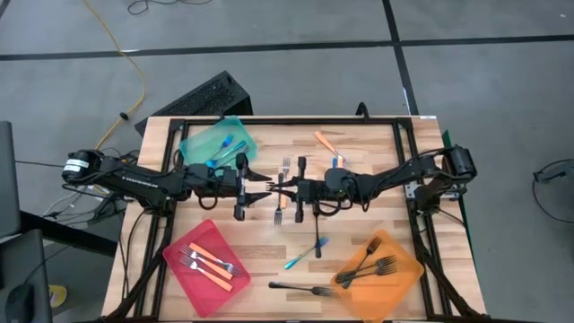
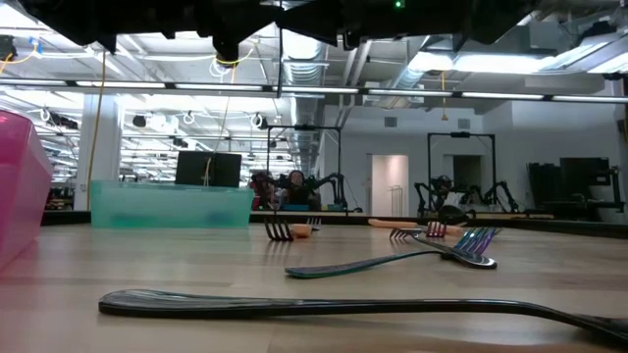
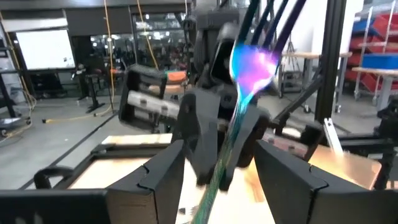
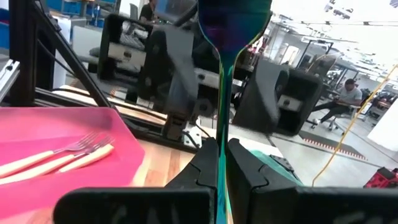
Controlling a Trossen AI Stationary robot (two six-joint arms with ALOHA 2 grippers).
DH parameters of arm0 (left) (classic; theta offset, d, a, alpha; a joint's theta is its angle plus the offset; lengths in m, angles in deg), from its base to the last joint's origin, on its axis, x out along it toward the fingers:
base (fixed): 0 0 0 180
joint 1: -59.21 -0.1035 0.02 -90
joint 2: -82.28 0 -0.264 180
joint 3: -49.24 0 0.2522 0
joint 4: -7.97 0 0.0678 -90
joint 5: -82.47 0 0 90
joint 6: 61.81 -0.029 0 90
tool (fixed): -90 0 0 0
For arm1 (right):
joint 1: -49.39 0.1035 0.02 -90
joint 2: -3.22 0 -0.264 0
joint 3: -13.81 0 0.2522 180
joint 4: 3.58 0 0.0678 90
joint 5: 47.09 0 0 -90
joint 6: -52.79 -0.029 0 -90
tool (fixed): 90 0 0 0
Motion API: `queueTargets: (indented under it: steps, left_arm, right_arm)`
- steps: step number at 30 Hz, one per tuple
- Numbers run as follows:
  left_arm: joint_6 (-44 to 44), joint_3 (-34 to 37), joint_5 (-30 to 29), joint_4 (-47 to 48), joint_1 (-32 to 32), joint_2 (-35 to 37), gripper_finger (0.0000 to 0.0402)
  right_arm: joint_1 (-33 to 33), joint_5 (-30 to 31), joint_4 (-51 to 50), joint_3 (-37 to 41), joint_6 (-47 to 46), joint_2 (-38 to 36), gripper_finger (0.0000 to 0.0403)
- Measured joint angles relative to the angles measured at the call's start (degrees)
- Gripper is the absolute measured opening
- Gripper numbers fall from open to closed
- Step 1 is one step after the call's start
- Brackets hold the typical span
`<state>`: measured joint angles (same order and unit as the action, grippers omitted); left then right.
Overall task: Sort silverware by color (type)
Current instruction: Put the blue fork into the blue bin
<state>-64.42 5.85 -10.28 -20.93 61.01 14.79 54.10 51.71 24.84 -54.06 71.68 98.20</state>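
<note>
No text, label, brand, number or sign can be read in any of the 4 views. The left arm (image 1: 126, 178) carries a pale marking along its side in the high view, but its letters cannot be made out.
</note>
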Motion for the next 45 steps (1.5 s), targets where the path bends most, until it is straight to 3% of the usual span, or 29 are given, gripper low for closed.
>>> queueTargets:
  steps: [27,38,45]
  left_arm:
    - [3.8,0.0,0.7,-0.6,-1.4,0.0,0.0181]
    - [2.8,-3.5,1.2,6.3,-2.0,0.0,0.0181]
    - [2.3,-3.5,0.1,7.4,-2.0,0.0,0.0142]
  right_arm:
    - [-1.2,-2.8,0.3,0.0,-1.1,0.0,0.0034]
    - [-1.1,-2.8,0.2,0.0,-1.5,0.0,0.0034]
    - [-1.2,-2.8,-0.9,0.0,-1.5,0.0,0.0034]
